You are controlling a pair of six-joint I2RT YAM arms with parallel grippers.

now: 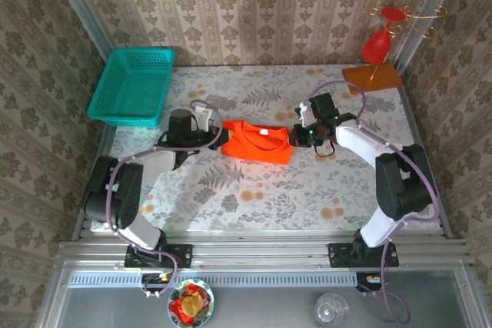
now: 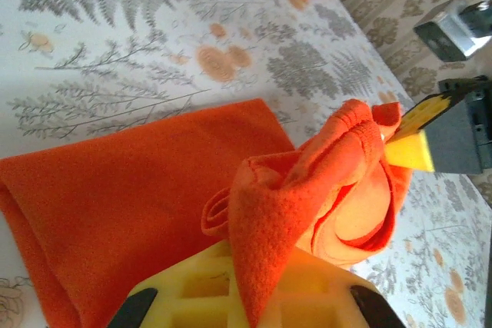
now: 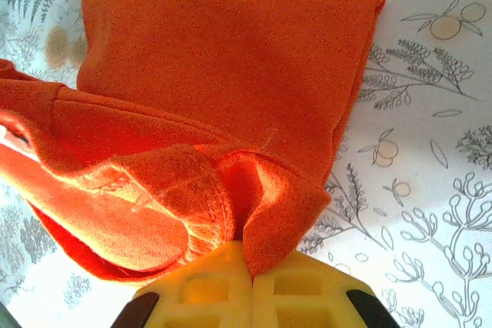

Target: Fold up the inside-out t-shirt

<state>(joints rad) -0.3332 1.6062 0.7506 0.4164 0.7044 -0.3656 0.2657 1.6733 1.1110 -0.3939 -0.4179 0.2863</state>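
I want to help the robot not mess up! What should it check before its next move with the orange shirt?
1. Left gripper pinching the thin bright orange t-shirt: ok, shut on a bunched fold.
2. Right gripper pinching it too: ok, shut on the cloth.
3. Shirt lying smooth: not ok, it is rumpled by both grippers.
4. Teal plastic mesh basket apart from the shirt: ok.
5. Glossy red ornament on its wooden base apart from the shirt: ok, at the table's far right corner.
6. Which face of the cloth is out: cannot tell.
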